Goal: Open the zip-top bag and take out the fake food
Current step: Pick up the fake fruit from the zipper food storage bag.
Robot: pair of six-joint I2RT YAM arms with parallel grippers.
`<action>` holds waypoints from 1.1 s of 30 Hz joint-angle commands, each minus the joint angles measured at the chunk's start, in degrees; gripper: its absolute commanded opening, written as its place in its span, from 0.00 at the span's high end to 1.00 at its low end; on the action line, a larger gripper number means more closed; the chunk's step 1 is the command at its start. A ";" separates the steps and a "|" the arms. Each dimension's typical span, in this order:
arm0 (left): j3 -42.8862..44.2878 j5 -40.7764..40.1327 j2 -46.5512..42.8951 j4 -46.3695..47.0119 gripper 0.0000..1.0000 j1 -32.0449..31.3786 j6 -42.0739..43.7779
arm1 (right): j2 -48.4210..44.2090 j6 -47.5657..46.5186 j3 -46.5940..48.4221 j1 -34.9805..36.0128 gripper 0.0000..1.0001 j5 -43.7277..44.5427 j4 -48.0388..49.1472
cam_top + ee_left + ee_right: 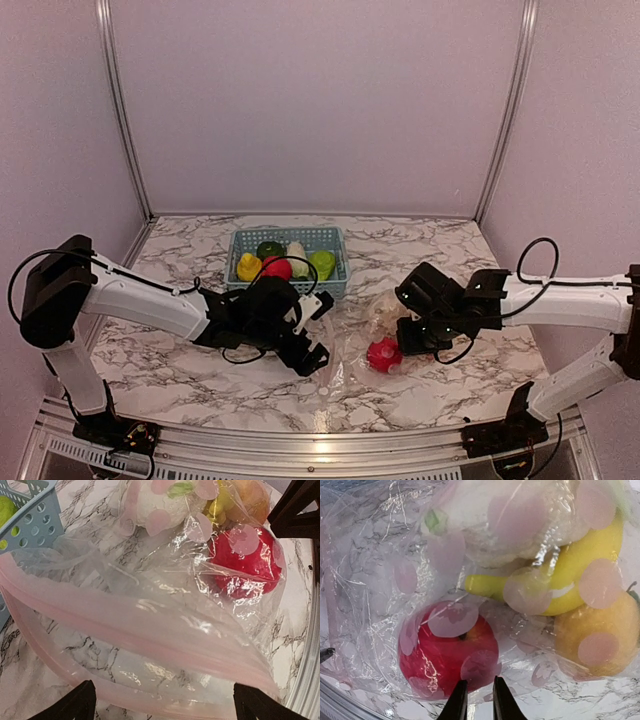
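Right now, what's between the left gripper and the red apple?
Left wrist view: between left gripper and red apple lies the pink zipper strip of the zip-top bag, then its empty clear film.

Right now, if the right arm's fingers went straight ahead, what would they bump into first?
The clear bag first: its plastic lies right in front of the right fingers. Just behind that plastic sits the red apple, inside the bag. How far ahead it is, I can't tell.

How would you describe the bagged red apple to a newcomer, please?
On the marble table, in front of the light blue slotted basket, lies a clear crinkly zip-top bag. Inside, the glossy red plastic apple is the only red piece, beside a yellow banana, an orange fruit and a white cauliflower.
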 commanded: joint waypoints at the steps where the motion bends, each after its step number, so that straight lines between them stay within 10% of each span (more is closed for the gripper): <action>1: -0.19 1.21 1.86 2.15 0.01 -0.79 1.36 | -0.53 2.79 -1.45 0.45 0.83 1.99 0.48; 12: -0.81 2.26 3.37 7.31 0.01 -1.79 3.76 | 4.97 0.26 -1.70 0.10 0.81 0.62 8.38; 24: -2.76 3.25 4.74 13.63 0.01 -1.90 7.41 | 8.08 -3.50 1.24 0.08 0.53 0.47 9.57; 33: -4.68 4.63 3.23 16.29 0.01 -1.90 8.73 | 3.58 -4.07 6.21 0.50 0.69 3.03 4.08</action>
